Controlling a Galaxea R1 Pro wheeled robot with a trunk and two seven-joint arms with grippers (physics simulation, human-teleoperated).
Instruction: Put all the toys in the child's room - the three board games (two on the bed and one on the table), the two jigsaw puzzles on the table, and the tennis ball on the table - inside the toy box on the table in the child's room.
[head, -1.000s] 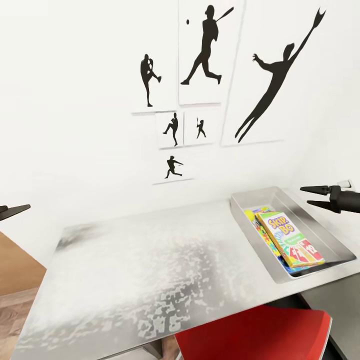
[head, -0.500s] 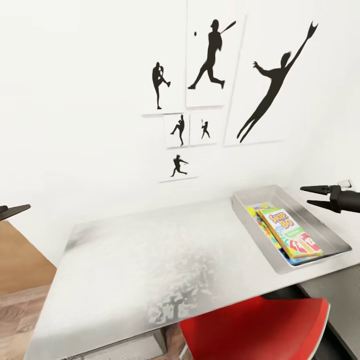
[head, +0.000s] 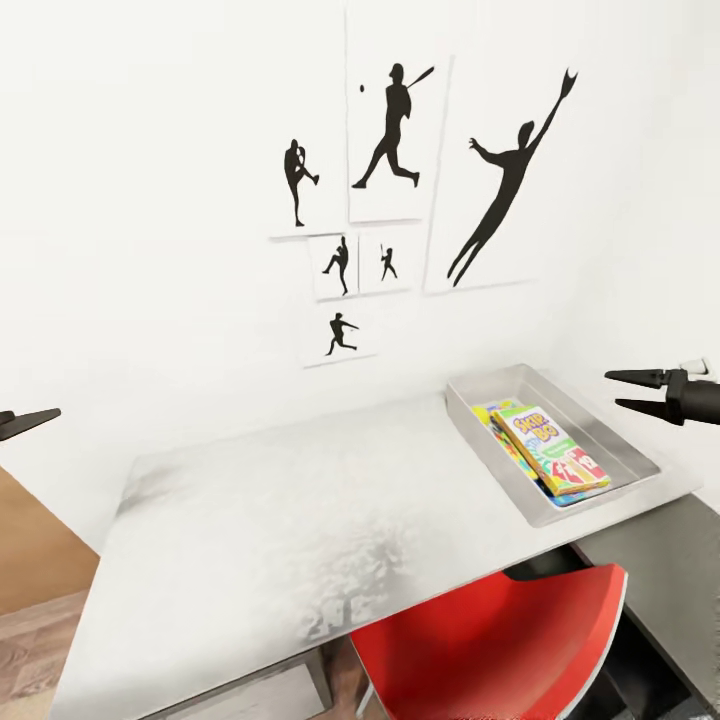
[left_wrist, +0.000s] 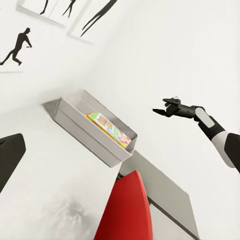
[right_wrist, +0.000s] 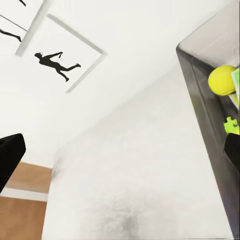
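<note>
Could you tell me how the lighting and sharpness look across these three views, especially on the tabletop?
Head view: the metal table shows a mottled, speckled reflection toward its near edge; the wall is bright and even, and the silhouette posters are crisp. Left wrist view: soft and washed out, with the toy box lit pale. Right wrist view: the tabletop is a blurry white glare, while the tennis ball stays vivid.

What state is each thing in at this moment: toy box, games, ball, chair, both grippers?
toy box: open-topped, on the table
Skip-Bo game: inside the box, on top
tennis ball: inside the box
red chair: partly under the table
left gripper: empty; opening unclear
right gripper: open, empty
</note>
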